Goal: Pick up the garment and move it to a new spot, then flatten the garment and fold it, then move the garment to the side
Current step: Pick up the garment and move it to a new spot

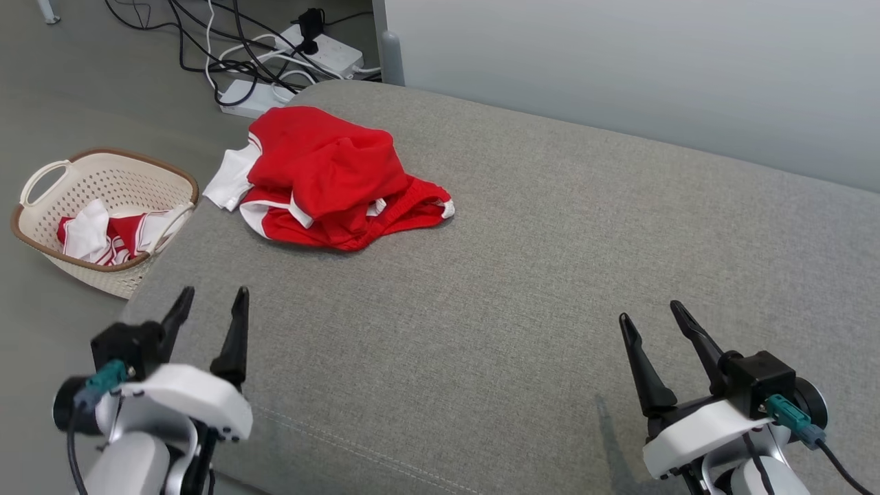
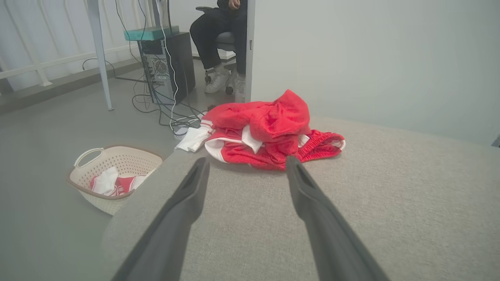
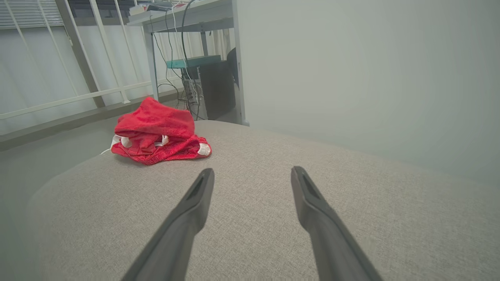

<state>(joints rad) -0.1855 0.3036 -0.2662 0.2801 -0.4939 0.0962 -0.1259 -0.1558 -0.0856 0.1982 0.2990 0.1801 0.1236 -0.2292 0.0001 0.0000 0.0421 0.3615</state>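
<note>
The garment (image 1: 328, 182) is a crumpled red piece with white trim, heaped at the far left of a grey cushioned surface (image 1: 550, 275). It also lies ahead of the fingers in the left wrist view (image 2: 269, 130) and far off to the left in the right wrist view (image 3: 158, 134). My left gripper (image 1: 210, 302) hovers open at the near left edge, well short of the garment, nothing between its fingers. My right gripper (image 1: 650, 313) stands open at the near right, far from the garment, also empty.
A cream laundry basket (image 1: 41, 234) with red and white clothes stands on the floor left of the cushion. Cables and a power strip (image 1: 323, 48) lie on the floor beyond. A pale wall (image 1: 653, 69) runs behind. A seated person's legs (image 2: 215, 35) are in the background.
</note>
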